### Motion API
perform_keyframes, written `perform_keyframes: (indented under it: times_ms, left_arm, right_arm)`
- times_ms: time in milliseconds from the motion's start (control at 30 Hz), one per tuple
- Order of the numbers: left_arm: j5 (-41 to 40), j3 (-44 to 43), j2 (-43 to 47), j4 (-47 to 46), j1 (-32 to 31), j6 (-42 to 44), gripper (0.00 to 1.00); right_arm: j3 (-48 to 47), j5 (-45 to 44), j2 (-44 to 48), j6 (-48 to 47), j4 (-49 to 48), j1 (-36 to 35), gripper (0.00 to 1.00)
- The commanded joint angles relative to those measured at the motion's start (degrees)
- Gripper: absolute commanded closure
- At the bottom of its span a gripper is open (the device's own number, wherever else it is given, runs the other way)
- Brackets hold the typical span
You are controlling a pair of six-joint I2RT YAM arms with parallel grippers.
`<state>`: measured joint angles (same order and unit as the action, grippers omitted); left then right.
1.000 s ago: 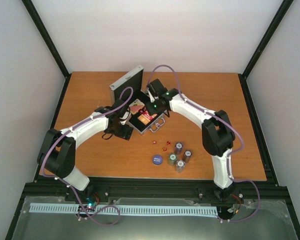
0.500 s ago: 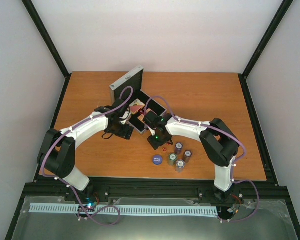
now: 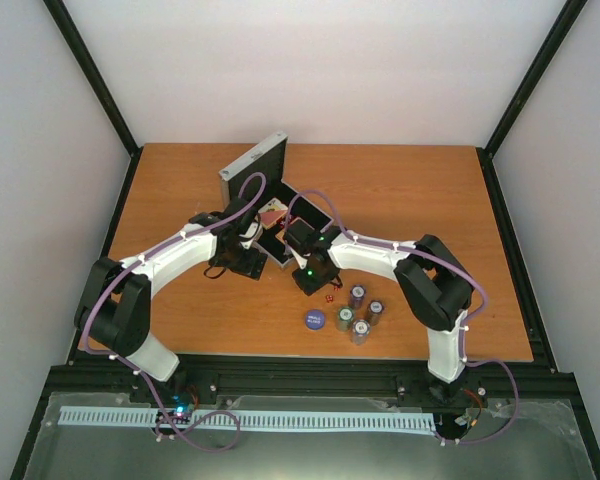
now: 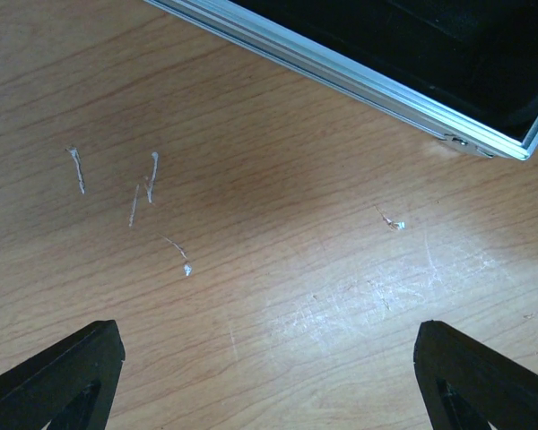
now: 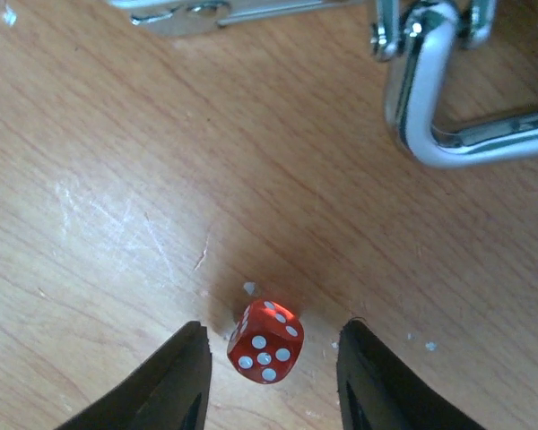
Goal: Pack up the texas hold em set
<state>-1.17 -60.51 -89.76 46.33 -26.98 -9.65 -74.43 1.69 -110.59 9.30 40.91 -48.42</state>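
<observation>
Moved since a second ago: my right arm, off the open case and down to the table at the case's front. My left arm is unchanged.

**Top view.**
- Silver case (image 3: 258,163): lid upright, red-orange card deck (image 3: 273,211) lying inside.
- Still out on the table (image 3: 430,200): blue disc (image 3: 314,319), four chip stacks (image 3: 359,311), and two loose dice (image 3: 329,298) just beside my right gripper (image 3: 310,281).
- Judged progress: cards are in. Dice, disc, chips and closing the lid remain.

**Left wrist view.**
- My left gripper (image 4: 269,381): fingers spread wide, holding nothing, over bare wood.
- The case's metal edge (image 4: 386,81) lies near, ahead of the fingers.

**Right wrist view.**
- My right gripper (image 5: 273,345): fingers partly spread, one on each side of a red die (image 5: 264,341), with a sliver of gap on both sides. Not yet pinching.
- Case handle (image 5: 448,107) sits beyond the die.

**Surface.** Orange-brown wood grain, scratched and scuffed pale in places.

**Room.** White walls and black frame posts, with a black rail at the near edge.
</observation>
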Motion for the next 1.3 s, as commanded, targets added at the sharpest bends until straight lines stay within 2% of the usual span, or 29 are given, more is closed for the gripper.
perform_keyframes:
  times_ms: [0, 267, 500, 633, 800, 1100, 1267]
  left_arm:
    - [-0.76, -1.06, 0.75, 0.26, 0.62, -1.16, 0.08]
    - [-0.59, -1.51, -0.19, 0.25, 0.62, -1.17, 0.08]
    - [-0.41, -1.38, -0.46, 0.34, 0.62, -0.60, 0.08]
    - [-0.81, -1.20, -0.28, 0.57, 0.62, 0.16, 0.08]
    - [-1.02, -0.97, 0.71, 0.62, 0.62, 0.68, 0.08]
    - [-0.48, 0.68, 2.30, 0.43, 0.62, 0.64, 0.08]
    - [-0.85, 0.73, 3.02, 0.69, 0.62, 0.51, 0.08]
  right_arm:
    - [-0.93, 0.04, -0.64, -1.06, 0.93, -0.18, 0.64]
    - [-0.30, -0.43, -0.79, -1.20, 0.97, -0.18, 0.75]
    - [-0.07, -0.25, -2.93, -0.34, -0.83, -0.18, 0.75]
    - [-1.50, -0.63, -3.75, -0.07, -0.29, -0.18, 0.85]
    - [-3.72, -2.49, -2.89, 0.40, 1.66, -0.16, 0.92]
    - [-13.73, -4.33, -1.76, 0.18, 6.46, 0.27, 0.94]
    - [-22.30, -3.64, -7.02, -1.02, 5.48, 2.39, 0.94]
